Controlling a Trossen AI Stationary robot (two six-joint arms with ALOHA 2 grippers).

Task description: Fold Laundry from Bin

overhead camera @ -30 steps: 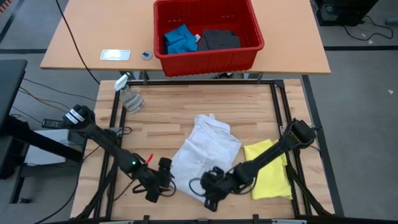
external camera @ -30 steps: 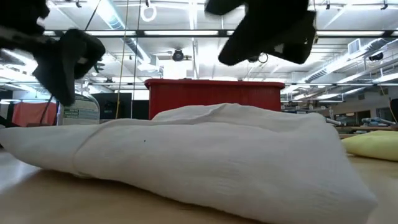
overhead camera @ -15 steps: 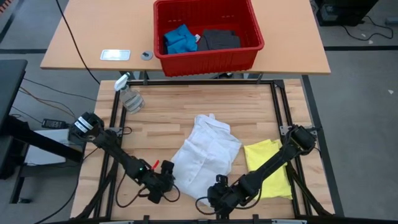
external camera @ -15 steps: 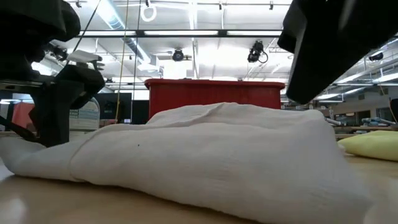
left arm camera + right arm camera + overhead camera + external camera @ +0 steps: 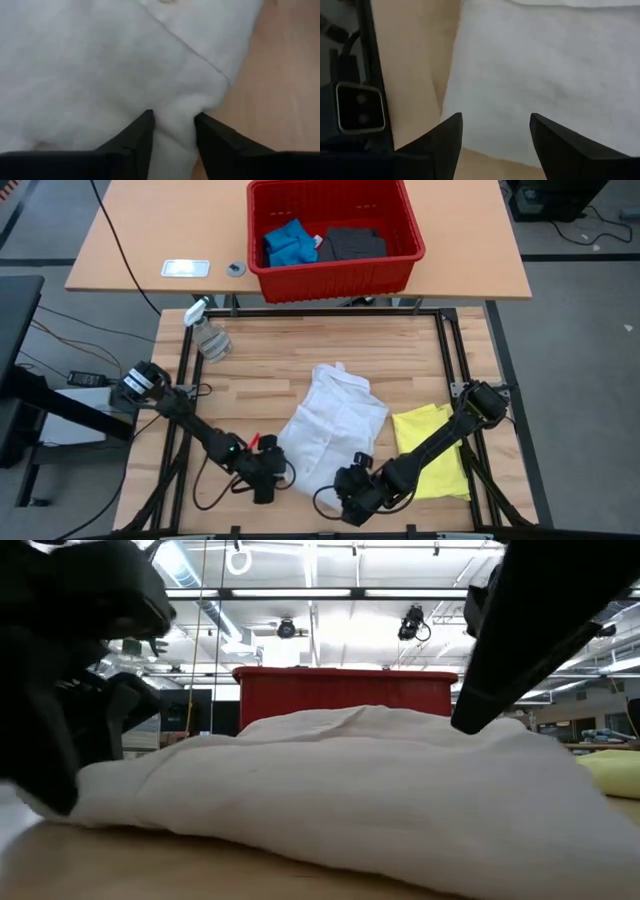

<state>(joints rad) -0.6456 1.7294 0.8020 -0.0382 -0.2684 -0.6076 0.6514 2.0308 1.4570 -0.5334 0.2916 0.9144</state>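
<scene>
White shirt (image 5: pixel 333 425): lies crumpled on the near half of the wooden table (image 5: pixel 300 350), between the two arms; a collar or sleeve end points toward the bin.
Yellow T-shirt (image 5: pixel 436 450): already flat on the table, just beside the white shirt, under the right arm.
Bin (image 5: pixel 335 278): red, on the tan table beyond the work table; a blue piece (image 5: pixel 289 242) and a dark grey piece (image 5: pixel 354 244) remain inside.
Left tool (image 5: pixel 172 131): at the near left corner of the white shirt – fingers (image 5: pixel 139 136) partly closed with a pinch of white cloth bunched between them; grip looks begun, not certainly firm.
Right tool (image 5: pixel 496 134): at the near right edge of the same shirt – jaws wide apart over the hem, holding nothing.
Spray bottle (image 5: pixel 207 332): stands at the far left of the table, well apart from the work.
Step in hand: taking hold of the white shirt's near corners, ahead of spreading it – a judgement.
Next move calls for: the right tool to close on its hem; then both to lift and draw the cloth flat, evenly, so neither corner slips.
</scene>
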